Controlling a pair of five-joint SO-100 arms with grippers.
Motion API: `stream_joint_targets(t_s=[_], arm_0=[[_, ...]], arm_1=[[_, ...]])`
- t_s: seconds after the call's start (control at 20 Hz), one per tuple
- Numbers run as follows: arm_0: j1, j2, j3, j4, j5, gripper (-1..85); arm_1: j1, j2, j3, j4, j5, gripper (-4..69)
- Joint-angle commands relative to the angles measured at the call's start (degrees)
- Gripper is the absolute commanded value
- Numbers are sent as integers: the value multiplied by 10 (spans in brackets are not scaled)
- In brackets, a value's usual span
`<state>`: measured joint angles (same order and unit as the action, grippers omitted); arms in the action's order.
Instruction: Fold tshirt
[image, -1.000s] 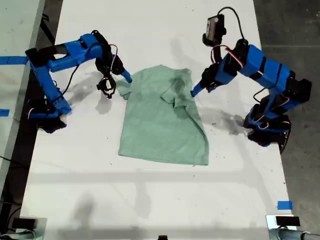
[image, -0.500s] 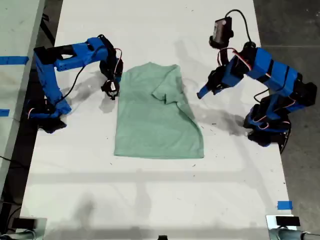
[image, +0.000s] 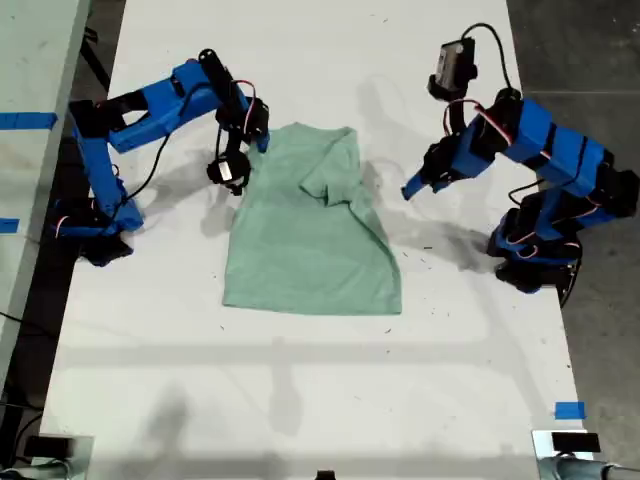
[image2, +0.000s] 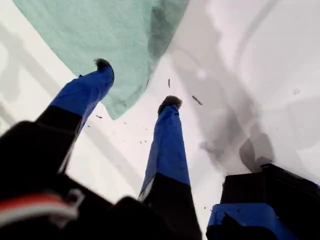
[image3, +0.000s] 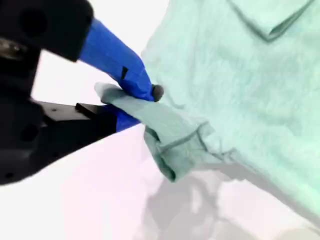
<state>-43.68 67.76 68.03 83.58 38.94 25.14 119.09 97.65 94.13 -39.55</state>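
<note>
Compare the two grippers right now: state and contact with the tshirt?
My first gripper is open, jaws spread, holding nothing, off the tshirt; my second gripper is shut on a bunched sleeve. In the exterior view the first sits right of the cloth, the second at its upper left edge. Both are blue.

No legible text, label, brand, number or sign in any view. Tshirt (image: 310, 235) plain, no print. Blue arms carry no readable marking. Blue tape pieces (image: 569, 410) on table (image: 300, 400) blank.
</note>
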Motion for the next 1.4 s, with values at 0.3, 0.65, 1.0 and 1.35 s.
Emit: stream_joint_targets(t_s=[0.3, 0.65, 1.0, 1.35], arm_0=[[96, -79, -170, -91, 2, 1], [118, -15, -171, -151, 20, 367], [147, 100, -115, -43, -20, 369], [250, 220, 189, -86, -189, 284]], arm_1=[[-54, 106, 97, -31, 74, 208], [-76, 131, 141, -67, 101, 205], [-163, 170, 207, -120, 119, 161], [-221, 117, 241, -166, 120, 309]])
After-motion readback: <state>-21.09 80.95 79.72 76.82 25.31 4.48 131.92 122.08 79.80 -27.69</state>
